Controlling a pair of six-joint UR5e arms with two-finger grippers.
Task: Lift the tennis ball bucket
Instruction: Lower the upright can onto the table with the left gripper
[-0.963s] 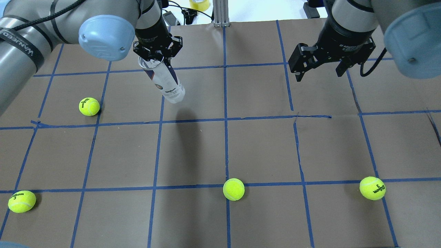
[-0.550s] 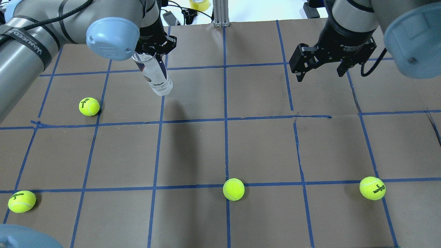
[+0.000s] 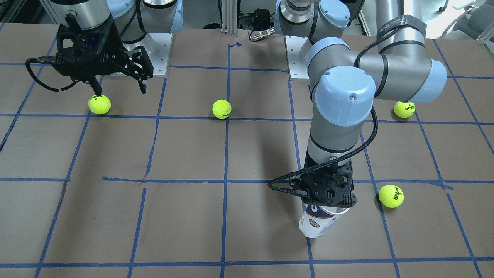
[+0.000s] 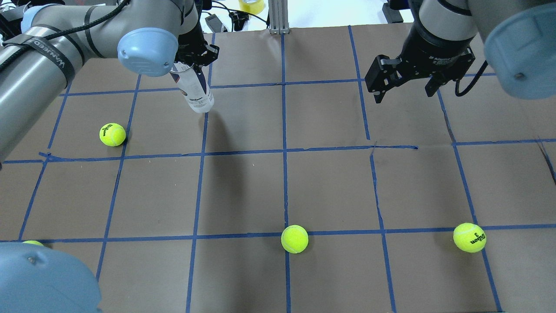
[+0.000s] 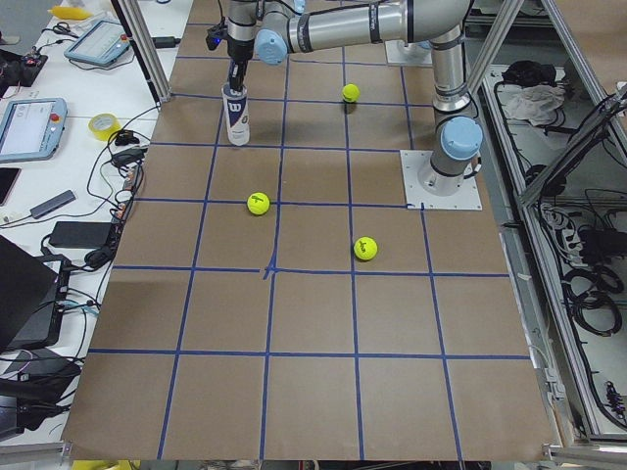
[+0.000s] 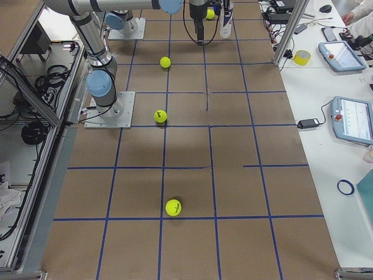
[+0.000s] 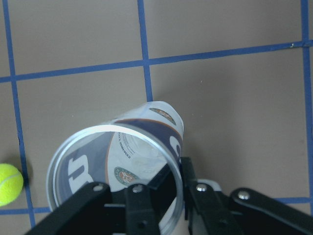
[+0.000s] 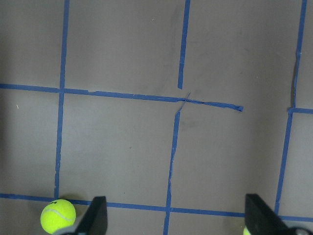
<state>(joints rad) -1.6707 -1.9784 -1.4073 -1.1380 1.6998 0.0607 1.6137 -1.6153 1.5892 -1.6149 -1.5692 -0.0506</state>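
The tennis ball bucket (image 4: pixel 196 92) is a clear can with a white and navy Wilson label. It hangs nearly upright at the far left of the table, open end up. My left gripper (image 4: pixel 193 61) is shut on its rim, one finger inside the wall and one outside, as the left wrist view (image 7: pixel 168 183) shows. The can also shows in the front view (image 3: pixel 317 224) and the left side view (image 5: pixel 235 116). I cannot tell whether its base touches the table. My right gripper (image 4: pixel 404 93) is open and empty above the far right, also seen in the front view (image 3: pixel 120 89).
Yellow-green tennis balls lie on the brown taped table: one near the can (image 4: pixel 112 134), one at front centre (image 4: pixel 294 238), one at front right (image 4: pixel 469 237). My left arm's elbow (image 4: pixel 43 278) covers the front-left corner. A metal post (image 4: pixel 278 17) stands at the far edge.
My left gripper has carried the can toward the far left, and the can has swung from tilted to nearly upright. The left elbow now covers the front-left ball. The right gripper has hardly moved.
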